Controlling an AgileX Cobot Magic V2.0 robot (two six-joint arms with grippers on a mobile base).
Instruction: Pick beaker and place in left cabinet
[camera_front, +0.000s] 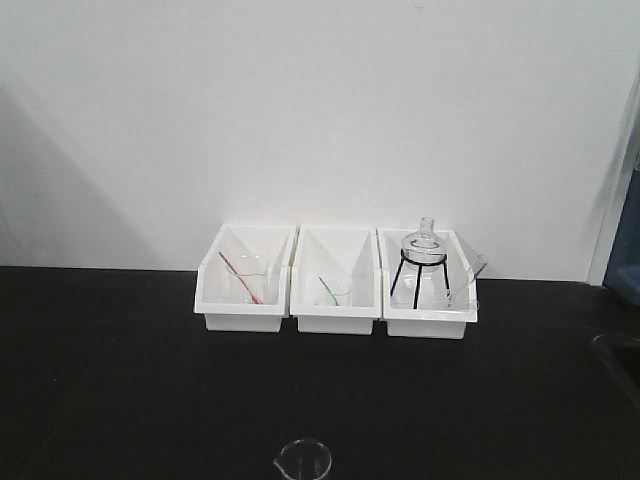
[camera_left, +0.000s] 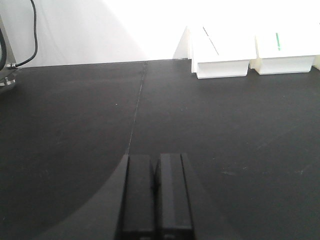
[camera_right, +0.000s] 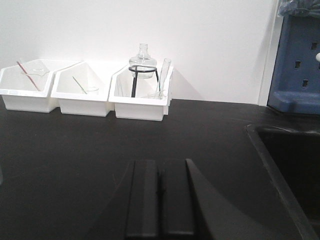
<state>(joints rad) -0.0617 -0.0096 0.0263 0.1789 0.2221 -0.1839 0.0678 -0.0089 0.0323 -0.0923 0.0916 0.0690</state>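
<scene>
Pickup not yet begun: small clear glass beaker (camera_front: 303, 461) stands alone on the black tabletop (camera_front: 120, 390), at the front view's bottom edge. Left gripper (camera_left: 156, 197) and right gripper (camera_right: 160, 197) both have their jaws closed on nothing. Next, one likely must open and reach.

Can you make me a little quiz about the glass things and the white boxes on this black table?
1. True or false: the round flask stands in the middle white bin.
2. Where is the lone beaker? A: on the black table, in front of the bins. B: inside a bin. C: on top of the flask.
3. Fill in: the rod in the left-hand bin is ____.
Key: 1 false, it is in the right-hand bin. 2 A. 3 red.
</scene>
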